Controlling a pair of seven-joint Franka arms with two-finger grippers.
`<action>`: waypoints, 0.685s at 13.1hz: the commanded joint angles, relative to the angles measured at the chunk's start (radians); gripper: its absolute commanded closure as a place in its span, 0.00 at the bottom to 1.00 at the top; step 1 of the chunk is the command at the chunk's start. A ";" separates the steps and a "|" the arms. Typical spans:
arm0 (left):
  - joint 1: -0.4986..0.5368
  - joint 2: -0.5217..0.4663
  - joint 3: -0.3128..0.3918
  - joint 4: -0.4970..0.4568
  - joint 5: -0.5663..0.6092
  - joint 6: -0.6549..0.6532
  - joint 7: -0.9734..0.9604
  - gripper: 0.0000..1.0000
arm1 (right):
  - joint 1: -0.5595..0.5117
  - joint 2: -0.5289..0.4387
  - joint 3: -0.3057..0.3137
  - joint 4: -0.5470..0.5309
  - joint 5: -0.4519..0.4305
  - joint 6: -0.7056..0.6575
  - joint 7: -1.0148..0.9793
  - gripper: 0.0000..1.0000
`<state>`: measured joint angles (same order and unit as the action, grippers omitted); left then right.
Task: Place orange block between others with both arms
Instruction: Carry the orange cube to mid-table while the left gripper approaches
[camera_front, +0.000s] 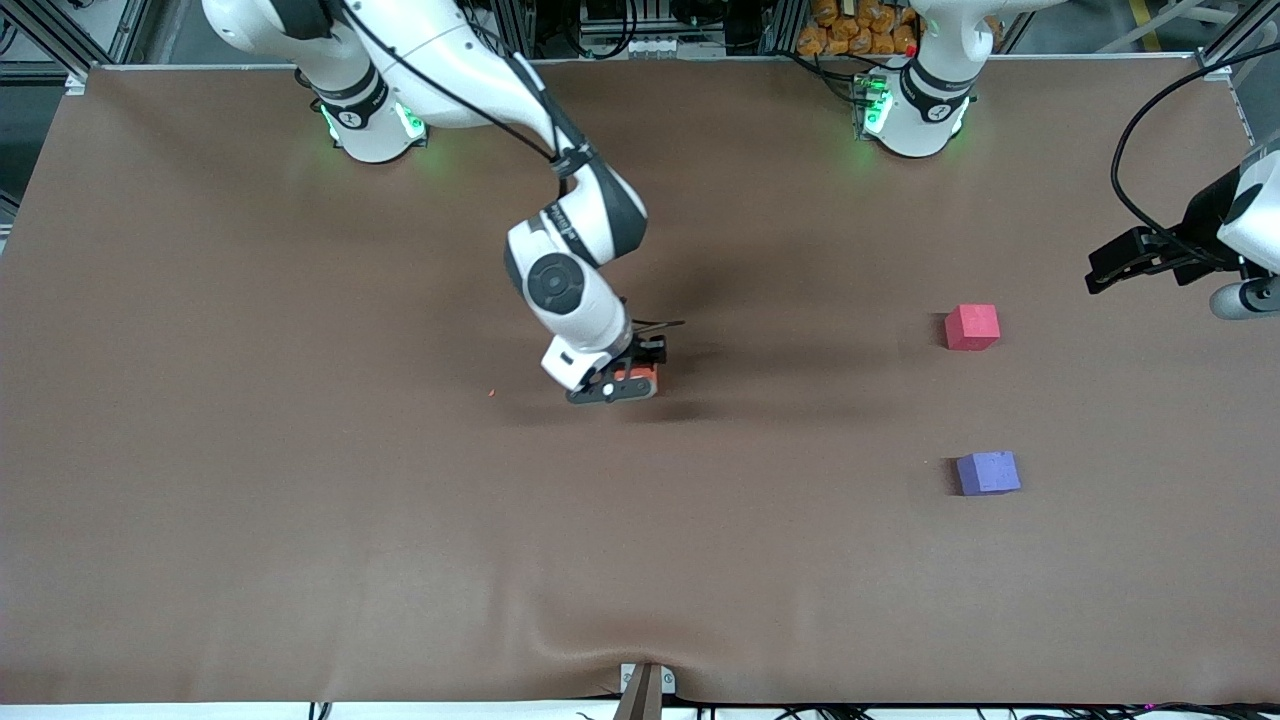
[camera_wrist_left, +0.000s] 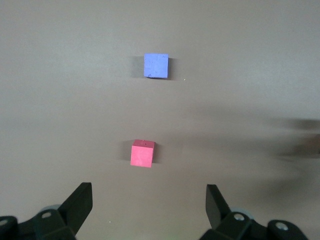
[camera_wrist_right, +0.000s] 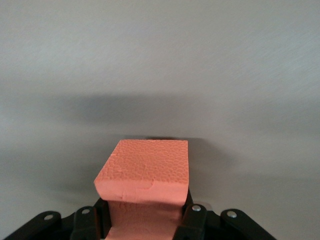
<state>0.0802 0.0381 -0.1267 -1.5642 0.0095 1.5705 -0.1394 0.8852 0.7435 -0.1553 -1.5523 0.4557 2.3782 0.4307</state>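
While no brand name, label or other writing can be read anywhere, the front view lays out the brown cloth-covered table (camera_front: 300, 520) from its near edge upward. Lowest in the frame, toward the lower right, sits the small matte purple-blue foam cube (camera_front: 988, 473); directly above it in the picture, farther from the camera, sits the small matte pinkish-red foam cube (camera_front: 972, 327), the two well apart with bare cloth between them. Near the middle of the frame the right gripper (camera_front: 628, 383) is low at the table with its black fingers clamped on the small matte bright-orange foam cube (camera_front: 634, 378), of which only a sliver shows from this camera; the white right arm (camera_front: 565, 280) runs up to its green-lit base at the upper left. A tiny orange speck (camera_front: 490, 393) lies on the cloth just beside that gripper, toward the right arm's end. At the right edge of the frame the left gripper (camera_front: 1120, 262) hangs in the air over the left arm's end of the table. The right wrist view gives what the front camera hides: the orange cube (camera_wrist_right: 147, 170) filling the lower centre, its pebbled top face plain, squeezed between the right gripper (camera_wrist_right: 145, 220). The left wrist view shows the left gripper (camera_wrist_left: 149, 205) with fingers spread wide and holding nothing, the pinkish-red cube (camera_wrist_left: 142, 153) at centre and the purple-blue cube (camera_wrist_left: 156, 66) above it in frame.
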 joint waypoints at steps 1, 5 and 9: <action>0.004 0.009 -0.005 0.001 0.010 0.011 0.012 0.00 | 0.047 0.062 -0.013 0.093 0.076 -0.001 0.080 0.66; -0.003 0.046 -0.014 0.001 0.010 0.039 0.001 0.00 | 0.078 0.094 -0.013 0.141 0.115 0.004 0.134 0.64; -0.097 0.123 -0.024 0.009 0.017 0.097 -0.142 0.00 | 0.118 0.157 -0.017 0.218 0.170 0.050 0.221 0.61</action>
<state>0.0364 0.1237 -0.1431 -1.5687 0.0094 1.6340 -0.1986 0.9727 0.8454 -0.1554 -1.4123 0.5876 2.4192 0.5974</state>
